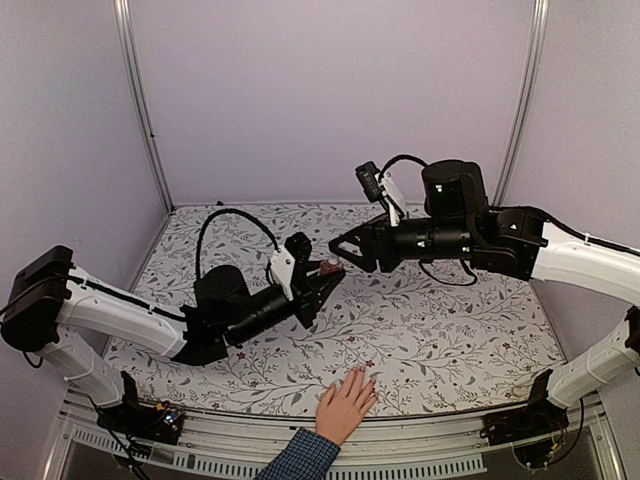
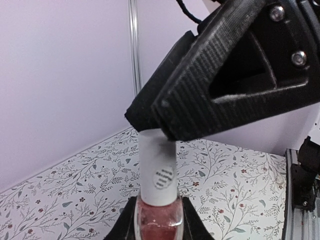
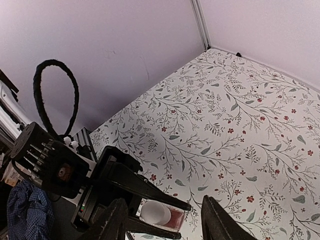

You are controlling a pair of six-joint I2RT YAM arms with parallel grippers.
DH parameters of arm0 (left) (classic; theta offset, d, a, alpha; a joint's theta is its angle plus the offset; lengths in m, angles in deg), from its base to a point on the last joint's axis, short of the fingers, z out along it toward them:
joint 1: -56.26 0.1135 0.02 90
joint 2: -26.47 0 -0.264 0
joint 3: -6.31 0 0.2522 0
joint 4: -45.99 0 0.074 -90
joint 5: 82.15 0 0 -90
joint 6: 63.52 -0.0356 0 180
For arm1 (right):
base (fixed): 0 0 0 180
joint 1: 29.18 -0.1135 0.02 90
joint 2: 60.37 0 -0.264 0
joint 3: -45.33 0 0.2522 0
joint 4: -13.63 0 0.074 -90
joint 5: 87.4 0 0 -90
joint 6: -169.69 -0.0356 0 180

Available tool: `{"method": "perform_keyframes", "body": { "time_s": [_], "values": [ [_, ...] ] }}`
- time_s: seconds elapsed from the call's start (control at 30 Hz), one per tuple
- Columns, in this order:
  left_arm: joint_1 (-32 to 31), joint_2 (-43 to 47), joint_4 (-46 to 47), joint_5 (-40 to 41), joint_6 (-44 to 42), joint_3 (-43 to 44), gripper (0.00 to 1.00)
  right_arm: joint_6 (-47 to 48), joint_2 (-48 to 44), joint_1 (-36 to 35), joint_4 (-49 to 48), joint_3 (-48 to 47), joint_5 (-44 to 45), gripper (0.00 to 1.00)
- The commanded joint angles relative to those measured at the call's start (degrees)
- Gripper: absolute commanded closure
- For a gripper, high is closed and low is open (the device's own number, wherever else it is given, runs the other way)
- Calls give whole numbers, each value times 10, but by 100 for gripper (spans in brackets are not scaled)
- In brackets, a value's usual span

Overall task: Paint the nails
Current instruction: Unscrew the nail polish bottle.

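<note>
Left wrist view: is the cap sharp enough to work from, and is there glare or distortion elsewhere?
Left wrist view: white cap sharp, evenly lit, no glare; the pink bottle is cropped at the bottom edge. Top external view: wide-angle distortion bows the frame posts. Right wrist view: cap clear, low in frame.

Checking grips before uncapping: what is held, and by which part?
The left gripper holds the polish bottle by its glass body. The right gripper holds nothing; its open fingers flank the white cap.
</note>
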Motion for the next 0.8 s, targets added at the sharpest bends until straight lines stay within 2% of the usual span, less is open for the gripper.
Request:
{"method": "perform_keyframes", "body": {
  "time_s": [0.0,0.3,0.43,0.57,0.77],
  "values": [
    [-6,1,2,17,-10,13,100,-15,15,2,-14,4,-20,50],
    [-8,2,0,14,-11,14,100,-18,24,1,-14,4,-29,66],
    [-8,6,7,-3,-9,8,100,-14,23,2,-18,4,-42,81],
    [-7,13,25,-50,-5,-1,100,10,21,2,-22,5,-80,92],
    [-5,22,49,-146,1,-10,100,44,8,1,-20,7,-108,100]
  ]
}}
